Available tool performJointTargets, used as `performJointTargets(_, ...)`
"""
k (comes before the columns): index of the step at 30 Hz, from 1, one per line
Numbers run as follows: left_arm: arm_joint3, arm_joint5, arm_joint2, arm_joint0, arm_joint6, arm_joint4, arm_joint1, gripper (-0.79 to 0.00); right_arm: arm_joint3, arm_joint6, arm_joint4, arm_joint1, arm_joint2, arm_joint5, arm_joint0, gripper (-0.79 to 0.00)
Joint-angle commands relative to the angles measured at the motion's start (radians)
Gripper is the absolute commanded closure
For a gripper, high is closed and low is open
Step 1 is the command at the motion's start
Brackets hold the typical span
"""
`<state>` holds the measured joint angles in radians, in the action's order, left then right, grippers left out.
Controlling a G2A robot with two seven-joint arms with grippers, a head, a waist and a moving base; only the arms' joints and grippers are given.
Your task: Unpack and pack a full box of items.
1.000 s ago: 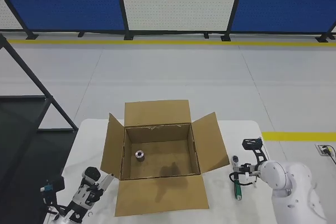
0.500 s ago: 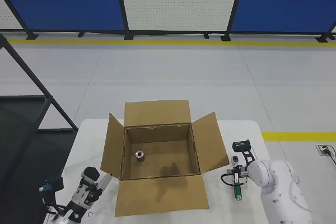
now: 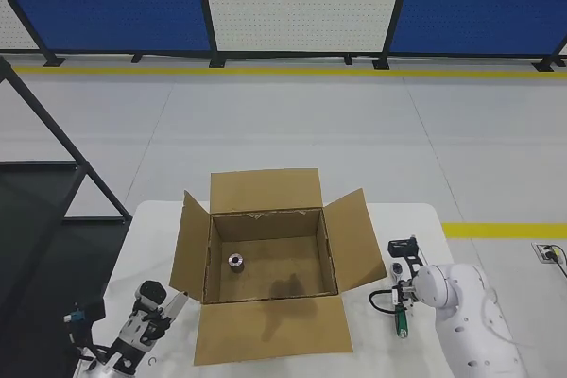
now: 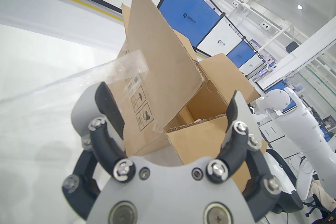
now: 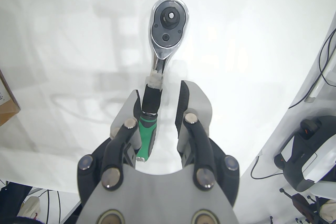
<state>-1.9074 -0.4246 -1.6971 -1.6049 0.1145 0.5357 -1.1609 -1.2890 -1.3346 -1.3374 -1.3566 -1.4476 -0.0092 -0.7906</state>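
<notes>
The steel ratchet wrench (image 5: 158, 63) lies flat near the right edge of the tabletop (image 3: 408, 215), inside the partly closed right hand (image 5: 162, 93); it is probably head-heavy and slippery, so the green rubber grip seems the best hold.

Your work surface: white table (image 3: 149, 238). Cardboard box (image 3: 265, 192) sits at table's middle, open top up, all four flaps spread outward, front flap reaching toward near edge. Ratchet wrench (image 5: 169, 25) lies flat on bare table right of box, apart from box, close to right edge. Chrome head points toward far side, green-and-black handle toward near edge.
</notes>
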Motion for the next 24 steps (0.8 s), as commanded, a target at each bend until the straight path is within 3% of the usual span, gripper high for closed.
performJointTargets(1,0.001,0.001,-0.001,-0.001,0.001,0.0,0.0,-0.785,0.006,0.0,0.004,0.001,0.002,-0.001,0.003,-0.336)
performJointTargets(17,-0.003,0.003,-0.001,-0.004,-0.005,0.005,-0.001,-0.785,0.084,0.024,0.03,0.007,0.024,0.007,0.031,-0.332)
performJointTargets(24,-0.007,0.003,-0.004,-0.009,-0.004,0.004,-0.001,-0.785,0.1,0.03,0.041,0.009,0.034,0.006,0.039,-0.206)
